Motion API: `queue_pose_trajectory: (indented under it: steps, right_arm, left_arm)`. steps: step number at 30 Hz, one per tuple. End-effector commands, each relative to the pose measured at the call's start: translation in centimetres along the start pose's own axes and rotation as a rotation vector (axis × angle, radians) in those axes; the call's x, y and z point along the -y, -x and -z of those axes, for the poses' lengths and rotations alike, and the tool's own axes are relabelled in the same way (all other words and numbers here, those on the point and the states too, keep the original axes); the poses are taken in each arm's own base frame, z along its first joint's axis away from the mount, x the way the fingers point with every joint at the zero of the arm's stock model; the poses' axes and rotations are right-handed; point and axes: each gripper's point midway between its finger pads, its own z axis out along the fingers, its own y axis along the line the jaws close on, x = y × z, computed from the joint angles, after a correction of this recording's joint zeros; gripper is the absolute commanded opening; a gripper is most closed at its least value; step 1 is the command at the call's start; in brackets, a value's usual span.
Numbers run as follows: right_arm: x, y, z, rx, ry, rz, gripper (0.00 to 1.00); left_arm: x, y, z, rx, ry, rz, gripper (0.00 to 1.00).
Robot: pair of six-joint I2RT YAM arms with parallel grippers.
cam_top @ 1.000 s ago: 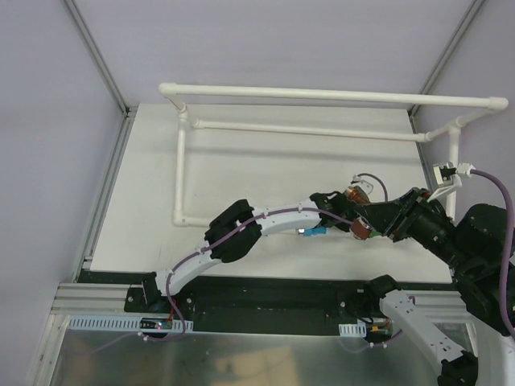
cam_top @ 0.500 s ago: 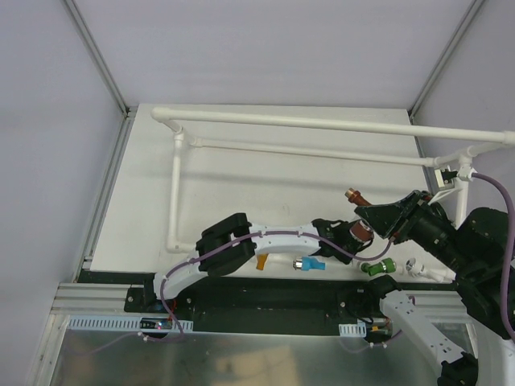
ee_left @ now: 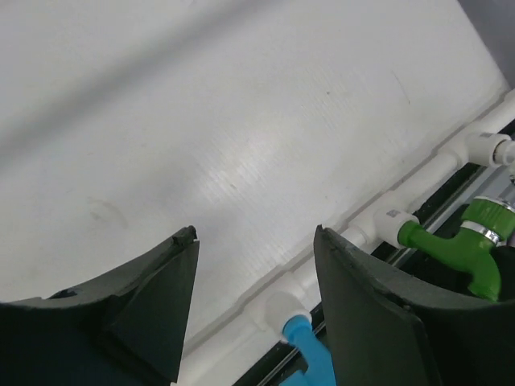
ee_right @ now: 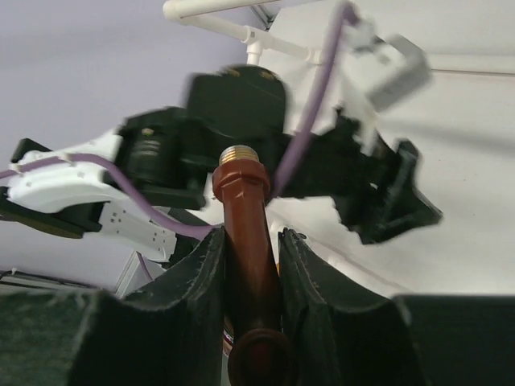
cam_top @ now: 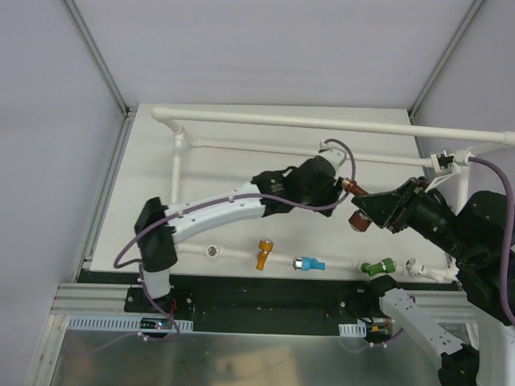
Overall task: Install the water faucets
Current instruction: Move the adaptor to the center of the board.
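- Firmly closed, the right gripper has both fingers pressed against the sides of the brown faucet; the faucet's stem runs up through the gap and its brass threaded end sticks out past the fingertips.
- Seen from the top camera, the brown faucet is held off the table, behind the near run of the white PVC pipe frame and apart from it.
- The left gripper is spread open, with bare table, white pipe and part of the blue faucet showing between its fingers; from above it sits just beside the brown faucet's threaded end.
- Along the near pipe sit the orange faucet, the blue faucet and the green faucet, in that order from left to right.
- In the left wrist view, the green faucet is joined to a white fitting on that pipe.
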Motion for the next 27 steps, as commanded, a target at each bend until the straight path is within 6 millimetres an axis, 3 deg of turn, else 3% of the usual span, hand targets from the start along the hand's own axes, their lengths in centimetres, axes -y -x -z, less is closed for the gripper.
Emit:
queue_pose_trajectory:
  steps: [1, 5, 12, 17, 19, 27]
  right_arm:
    - [-1.6, 0.9, -2.1, -0.035, 0.096, 0.064, 0.00]
    - [-1.9, 0.3, -4.1, -0.125, 0.132, 0.064, 0.00]
    - [-1.2, -0.3, -8.0, -0.210, 0.049, 0.116, 0.00]
    - [-3.3, -3.3, -12.2, -0.308, -0.002, 0.337, 0.00]
    - [-4.7, -5.3, -13.9, -0.377, 0.009, 0.439, 0.00]
    - [-6.1, -11.2, -15.9, -0.507, 0.114, 0.935, 0.00]
  left_arm:
    - [-3.1, 3.3, 8.2, 0.151, 0.055, 0.027, 0.61]
    - [-7.8, 1.5, 14.3, 0.245, 0.153, 0.111, 0.61]
    - [-16.1, -4.9, 22.8, 0.406, 0.286, 0.351, 0.62]
    - [-19.8, -8.1, 25.5, 0.409, 0.382, 0.405, 0.63]
    - [-21.0, -8.9, 26.1, 0.383, 0.438, 0.415, 0.65]
    - [-26.9, -11.7, 28.9, 0.380, 0.617, 0.580, 0.76]
